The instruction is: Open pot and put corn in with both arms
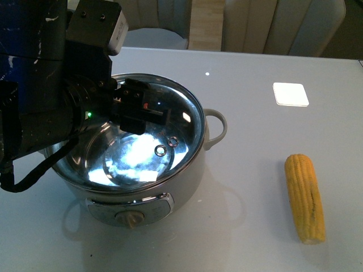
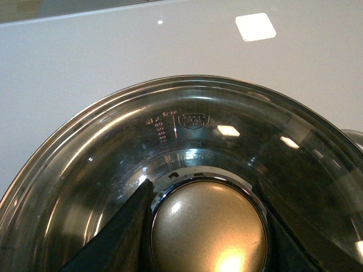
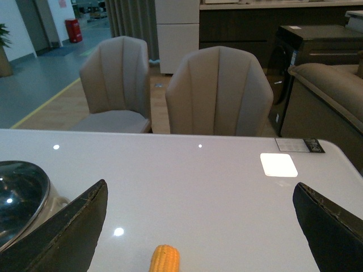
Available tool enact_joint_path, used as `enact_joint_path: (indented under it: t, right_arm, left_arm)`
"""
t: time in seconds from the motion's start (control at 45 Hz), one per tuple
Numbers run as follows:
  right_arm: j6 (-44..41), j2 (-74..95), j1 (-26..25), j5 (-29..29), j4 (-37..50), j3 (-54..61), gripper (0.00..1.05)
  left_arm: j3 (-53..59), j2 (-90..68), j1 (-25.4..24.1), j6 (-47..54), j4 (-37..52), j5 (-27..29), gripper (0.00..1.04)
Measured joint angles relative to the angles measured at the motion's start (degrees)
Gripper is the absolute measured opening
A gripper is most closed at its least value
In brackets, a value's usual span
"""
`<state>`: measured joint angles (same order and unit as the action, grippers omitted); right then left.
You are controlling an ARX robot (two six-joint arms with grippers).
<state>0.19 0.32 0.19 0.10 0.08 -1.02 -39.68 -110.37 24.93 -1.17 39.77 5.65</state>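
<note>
Two left fingers (image 2: 119,238) flank the knob (image 2: 207,226) atop the pot (image 1: 187,181); whether they clamp it I cannot tell. Away from the pot, right fingers (image 3: 62,232) gape empty; corn (image 1: 305,198) lies right of the pot.

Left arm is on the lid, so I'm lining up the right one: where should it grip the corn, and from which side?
I'd grip the corn around its middle, coming straight down from above with the right gripper, jaws set across the cob. It lies flat on the table with its long axis running roughly away from the robot. Both long sides are exposed for the fingers.
</note>
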Motion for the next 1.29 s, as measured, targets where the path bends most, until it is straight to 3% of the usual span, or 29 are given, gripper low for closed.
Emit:
enact_joint_path:
  t: [0.467,0.689,1.022,1.289]
  right_arm:
    - [0.0,0.0,0.0,0.0,0.0,0.0,0.96]
    - [0.0,0.0,0.0,0.0,0.0,0.0,0.96]
    - [0.0,0.0,0.0,0.0,0.0,0.0,0.96]
    - [0.0,0.0,0.0,0.0,0.0,0.0,0.96]
  left_arm:
    - [-1.3,7.2,-0.4,-0.1,-4.5,1.4,0.45]
    - [-1.3,13.6,-4.3,0.1,-6.4,0.0,0.45]
    - [5.7,23.5,-18.0,2.5,-3.3,-5.9,0.45]
    - [11.0,18.9,-37.2,6.5,9.4,-12.4,0.45]
